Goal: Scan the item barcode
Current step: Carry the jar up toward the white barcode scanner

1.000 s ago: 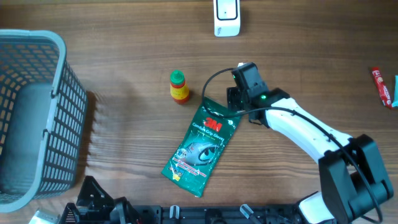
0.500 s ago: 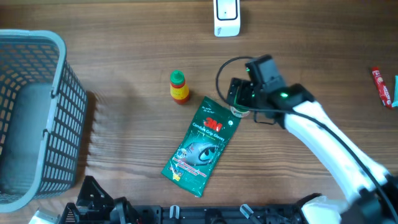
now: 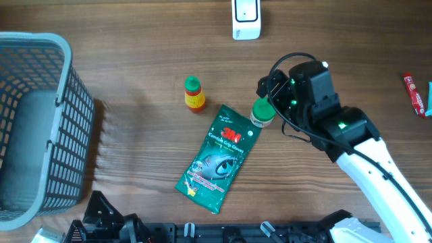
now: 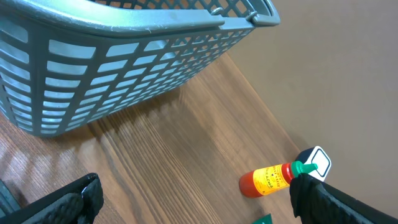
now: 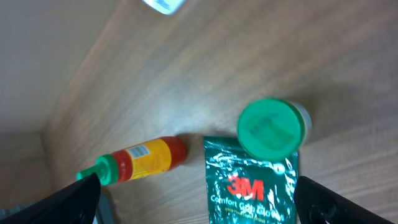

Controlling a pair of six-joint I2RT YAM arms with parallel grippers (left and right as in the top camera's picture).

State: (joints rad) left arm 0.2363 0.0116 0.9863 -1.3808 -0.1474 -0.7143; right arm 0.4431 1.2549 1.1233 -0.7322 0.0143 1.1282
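A small jar with a green lid (image 3: 262, 113) stands upright on the table at the top corner of a green 3M glove packet (image 3: 219, 158). My right gripper (image 3: 271, 93) hovers just right of and above the jar, open and empty. Seen from the right wrist, the jar (image 5: 269, 129) and packet (image 5: 249, 186) lie below the open right gripper (image 5: 202, 205). A white scanner (image 3: 246, 19) stands at the table's far edge. My left gripper (image 4: 199, 200) is open and empty, high at the near edge.
A red and yellow sauce bottle (image 3: 194, 93) with a green cap lies left of the jar. A grey mesh basket (image 3: 40, 47) fills the left side. A red packet (image 3: 417, 94) lies at the right edge.
My right gripper opened, let go of the green-lidded jar and rose away to the right. The jar now stands alone by the packet's corner.
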